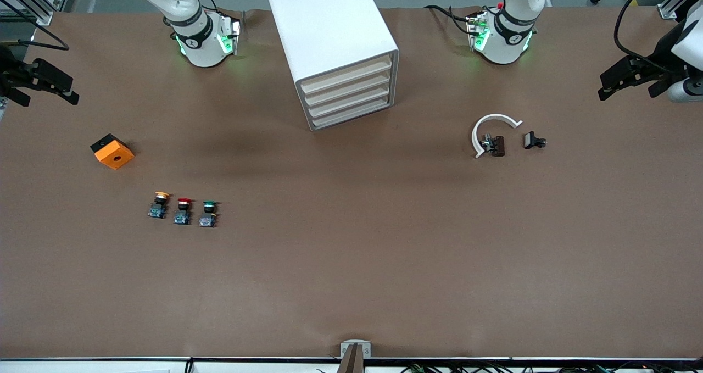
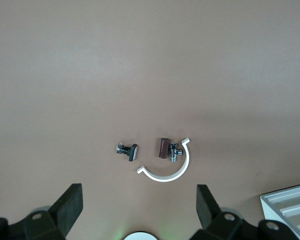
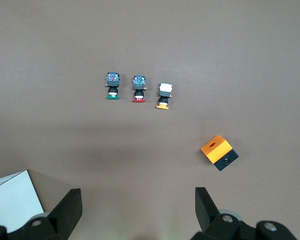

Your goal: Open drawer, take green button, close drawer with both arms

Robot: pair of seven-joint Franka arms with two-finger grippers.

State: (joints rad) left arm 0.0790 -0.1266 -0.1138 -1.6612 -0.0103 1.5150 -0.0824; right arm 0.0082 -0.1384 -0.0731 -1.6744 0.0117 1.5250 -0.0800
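both my arms are parked high at the table's ends, nothing started yet. my left gripper (image 1: 631, 82) hangs over the left arm's end of the table, jaws spread wide and empty; my right gripper (image 1: 41, 84) hangs over the right arm's end, same story, wide and holding nothing

the cabinet (image 1: 335, 43) sits between my two bases, turned at a slant, four drawers all shut. no handles that i can make out, just cream slats, so a fingertip could slip off the drawer (image 1: 347, 78) front, or i catch the wrong slat since they all look alike. the cabinet isn't pinned by anything i can see, so pulling with one arm may drag the whole box instead of sliding the drawer; that's likely why the other arm has to brace it

the green button (image 1: 208, 213) lies out on the table, nearer the camera than the cabinet and toward the right arm's end, last in a row with the red button (image 1: 183, 211) just beside it and the orange button (image 1: 159, 205) next along. they're close together, so wide jaws coming down could knock the red one or grab it by mistake

orange box (image 1: 112, 151) sits farther off, no bother. the white clip (image 1: 489, 131) and small black parts near my left arm's end are out of the way
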